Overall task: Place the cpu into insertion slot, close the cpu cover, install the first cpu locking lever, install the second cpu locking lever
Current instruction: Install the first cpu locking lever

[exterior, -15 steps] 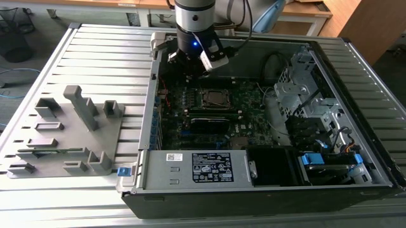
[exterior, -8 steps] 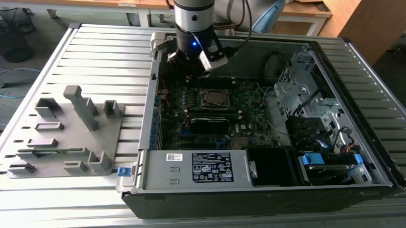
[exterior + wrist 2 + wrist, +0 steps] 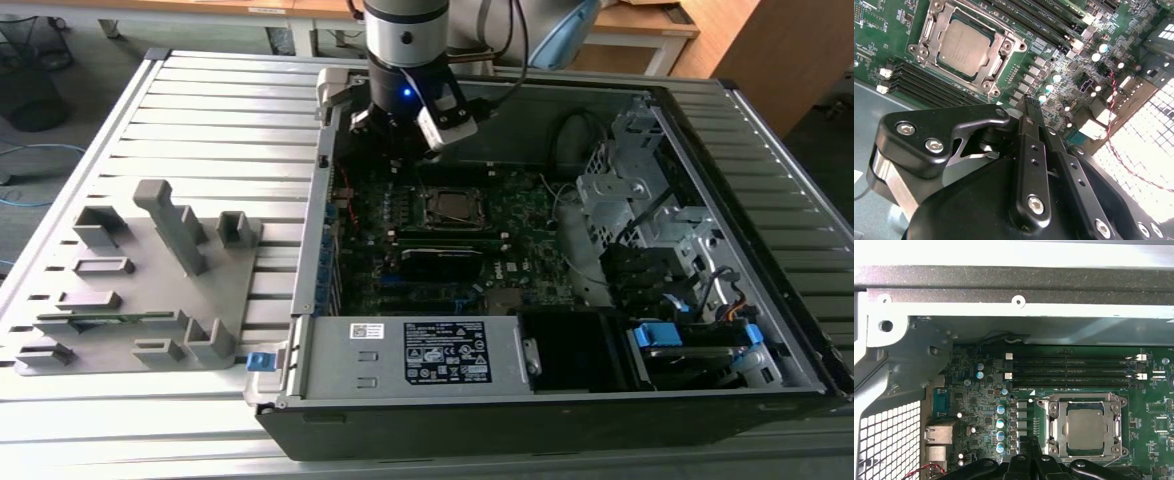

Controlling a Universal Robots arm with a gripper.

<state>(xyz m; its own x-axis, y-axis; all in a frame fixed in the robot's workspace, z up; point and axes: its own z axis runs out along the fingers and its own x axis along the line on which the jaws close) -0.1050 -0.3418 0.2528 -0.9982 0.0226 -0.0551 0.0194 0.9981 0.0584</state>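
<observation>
One gripper [image 3: 1029, 102] is what I am driving, and in the second wrist view its two black fingers [image 3: 1030, 150] lie pressed together at the tips with nothing between them. It hangs just off one edge of the insertion slot [image 3: 429, 206], above the green board and clear of the metal around the slot.

Inside that slot sits the cpu [image 3: 964, 47], flat and square, with its dull silver top facing up. In both wrist views it looks level and centred. The cpu cover [image 3: 997, 64] lies down around the chip, and the chip shows through its window. I cannot make out from my feeds whether either locking lever is latched.

Four long black memory slots [image 3: 1069, 367] run just beside the insertion slot, on the side nearer the case wall. A row of small round capacitors [image 3: 1000, 422] stands on the board between the insertion slot and the perforated rear panel [image 3: 889, 440].

In the exterior view the insertion slot sits in the open computer case [image 3: 534, 420], with the white-labelled power supply [image 3: 438, 352] well apart from it. A grey parts fixture [image 3: 147, 290] rests on the slatted tabletop [image 3: 200, 110], outside the case and far from the slot.
</observation>
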